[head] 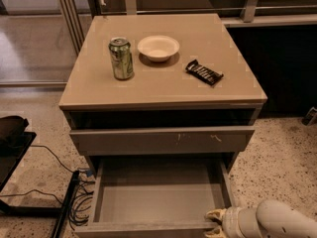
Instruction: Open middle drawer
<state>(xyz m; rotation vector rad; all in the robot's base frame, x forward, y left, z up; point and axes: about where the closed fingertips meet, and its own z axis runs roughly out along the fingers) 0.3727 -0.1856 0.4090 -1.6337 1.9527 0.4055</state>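
I had the grey-brown cabinet (163, 86) filling most of the view, standing on a speckled floor (282, 157). The middle drawer (158, 197) stood pulled well out towards the camera at the bottom of the view. Its shallow grey box lay bare and its plain front was almost cut off by the lower edge. Above it sat the taller drawer front (148, 140) with pale scratch marks, drawn out only a little from the carcass.

The white arm (280, 222) came in from the lower right corner. The gripper (213, 223) was at the right end of the middle drawer's front edge, touching or just beside it. The pincer was wide open, not clamped on the edge.

On the cabinet top stood a white bowl (158, 47), with a green can (121, 58) upright to its left. A dark snack bar (204, 72) lay to its right, and all three were apart from one another. Black cables (74, 205) trailed on the floor left of the drawer.
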